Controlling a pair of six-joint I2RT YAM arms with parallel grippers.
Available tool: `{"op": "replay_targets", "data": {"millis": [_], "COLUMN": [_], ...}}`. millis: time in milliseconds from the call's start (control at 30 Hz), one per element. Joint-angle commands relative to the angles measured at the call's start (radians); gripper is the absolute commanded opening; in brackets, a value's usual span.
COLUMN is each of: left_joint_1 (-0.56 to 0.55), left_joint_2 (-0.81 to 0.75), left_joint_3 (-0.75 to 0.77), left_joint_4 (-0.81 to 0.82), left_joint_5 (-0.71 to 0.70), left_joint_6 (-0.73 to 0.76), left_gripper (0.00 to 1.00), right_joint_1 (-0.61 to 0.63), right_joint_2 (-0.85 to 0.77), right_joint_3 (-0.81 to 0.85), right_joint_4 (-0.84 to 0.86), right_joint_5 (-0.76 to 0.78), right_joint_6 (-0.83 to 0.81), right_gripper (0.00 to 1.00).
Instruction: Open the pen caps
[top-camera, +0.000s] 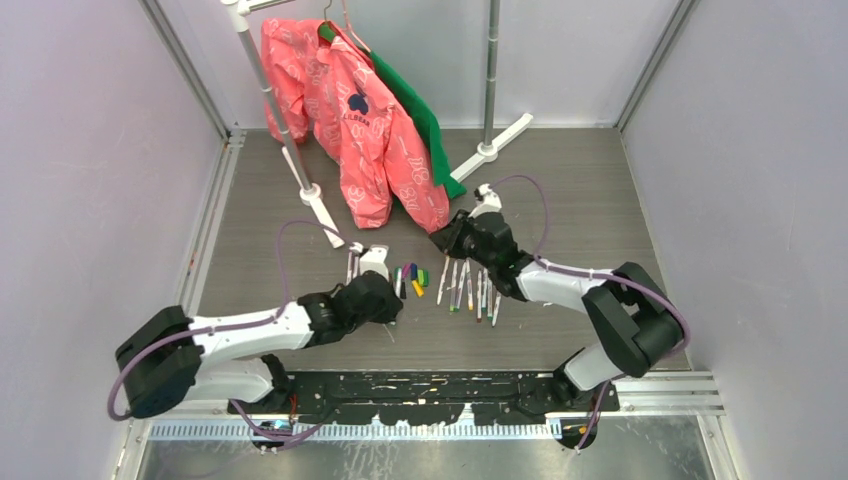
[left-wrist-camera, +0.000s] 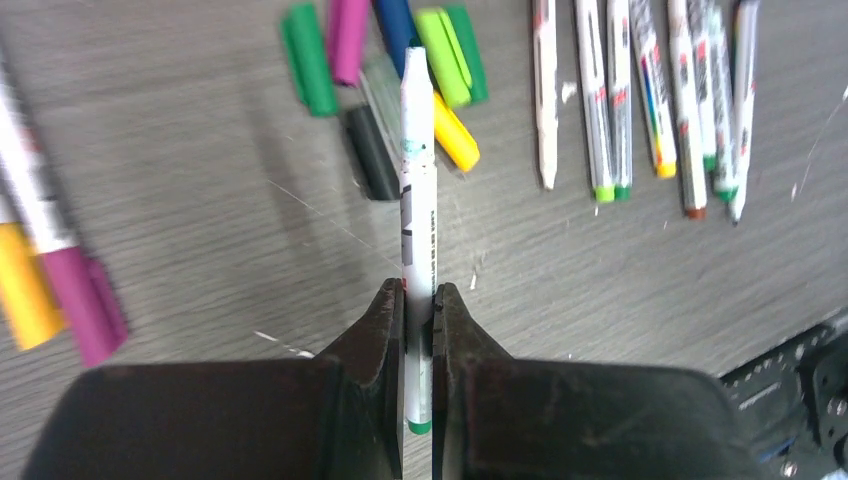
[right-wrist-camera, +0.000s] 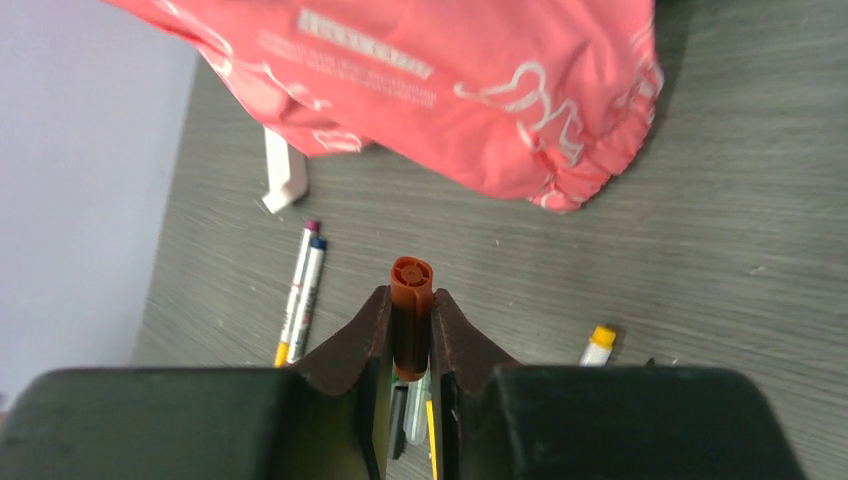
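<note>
Pinching brown cap (right-wrist-camera: 411, 300), right fingers (right-wrist-camera: 362, 345) — left fingers (left-wrist-camera: 383, 325) grip pen (left-wrist-camera: 418, 200).

Loose caps (left-wrist-camera: 310, 60) on counter (left-wrist-camera: 200, 220): eight. Two green, one each lime, purple, blue, yellow, grey, black.
Bare pens (left-wrist-camera: 620, 100) in row: eight.
Capped pens (left-wrist-camera: 60, 270) apart: two.
One more pen (left-wrist-camera: 418, 180) in left claw (left-wrist-camera: 418, 292); one brown cap (right-wrist-camera: 411, 272) in right claw (right-wrist-camera: 411, 298).
Hanging garments (top-camera: 360, 130): two, pink and green.

The left pincer (left-wrist-camera: 418, 295) clamps a white pen (left-wrist-camera: 418, 180), its bare tip pointing away over the grey counter (left-wrist-camera: 200, 220). Loose pen caps (left-wrist-camera: 308, 60) in green, purple, blue, lime, yellow, grey and black lie around that tip. A row of pens (left-wrist-camera: 640, 100) lies to its right.
</note>
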Motion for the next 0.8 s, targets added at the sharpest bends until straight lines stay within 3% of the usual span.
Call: {"op": "replay_targets", "data": {"millis": [0,300,533,767], "left_joint_1": [-0.003,-0.003,-0.003,-0.003], "left_joint_2": [-0.129,-0.165,-0.165,-0.156], "left_joint_3": [0.013,0.024,0.029,0.03], "left_joint_4": [-0.093,-0.168,-0.17,-0.172], "left_joint_5": [-0.2,-0.265,-0.266,-0.265], "left_joint_6": [-0.053,-0.091,-0.096,-0.099], "left_gripper": [0.0,0.0,0.0,0.0], "right_joint_1": [0.076,0.21,0.237,0.251], "right_joint_2": [0.057,0.15,0.174,0.185], "right_joint_3": [0.09,0.182,0.198,0.212], "right_joint_4": [-0.142,-0.295,-0.33,-0.343], "right_joint_5": [0.09,0.218,0.238,0.245], "right_joint_6": [-0.07,-0.099,-0.098,-0.104], "right_gripper": [0.01,0.12,0.26,0.35]}}
